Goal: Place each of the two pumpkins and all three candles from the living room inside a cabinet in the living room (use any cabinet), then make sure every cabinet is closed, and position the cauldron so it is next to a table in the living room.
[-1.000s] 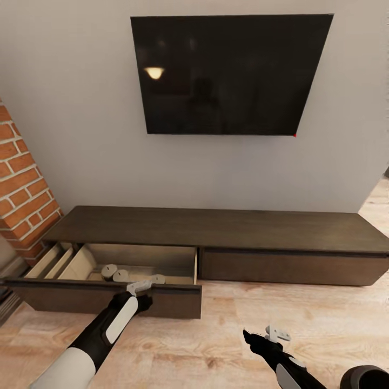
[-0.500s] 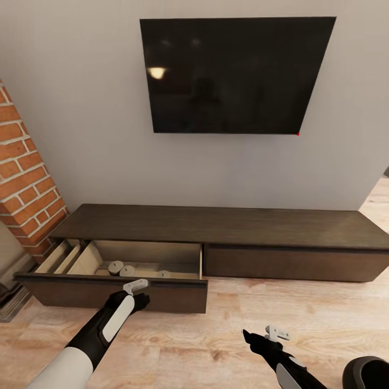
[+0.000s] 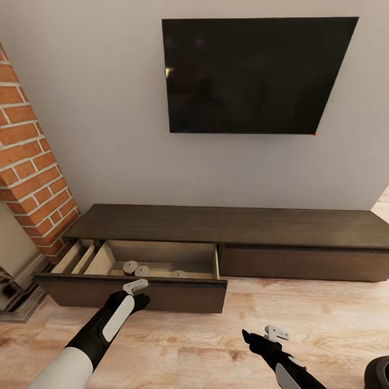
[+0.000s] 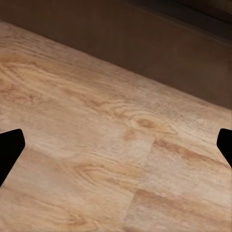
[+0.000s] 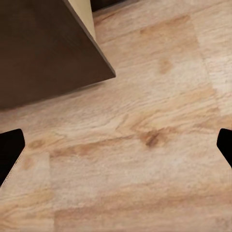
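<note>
The long dark-brown cabinet point(image 3: 237, 227) stands against the wall, its left drawer point(image 3: 135, 293) pulled out. Three olive-beige candles point(image 3: 130, 267) point(image 3: 142, 270) point(image 3: 178, 274) lie in the drawer's pale interior. My left gripper point(image 3: 135, 286) hangs open just in front of the drawer front point(image 4: 145, 34), over bare floor, with nothing between its fingers point(image 4: 9, 151). My right gripper point(image 3: 275, 333) is open too, low over the floor, right of the drawer's corner point(image 5: 48, 48). The black cauldron point(image 3: 379, 373) peeks in at the lower right edge. The pumpkins are out of view.
A black TV point(image 3: 259, 75) hangs on the wall above the cabinet. A brick column point(image 3: 32, 156) and a dark hearth piece point(image 3: 13, 294) stand at the left. The right drawer front point(image 3: 302, 263) is shut. Wood floor point(image 3: 216, 340) spreads in front.
The whole picture has shifted right, so the camera turned left: more brick shows and the cauldron has slid almost off the edge. Both grippers stay open in the same pose.
</note>
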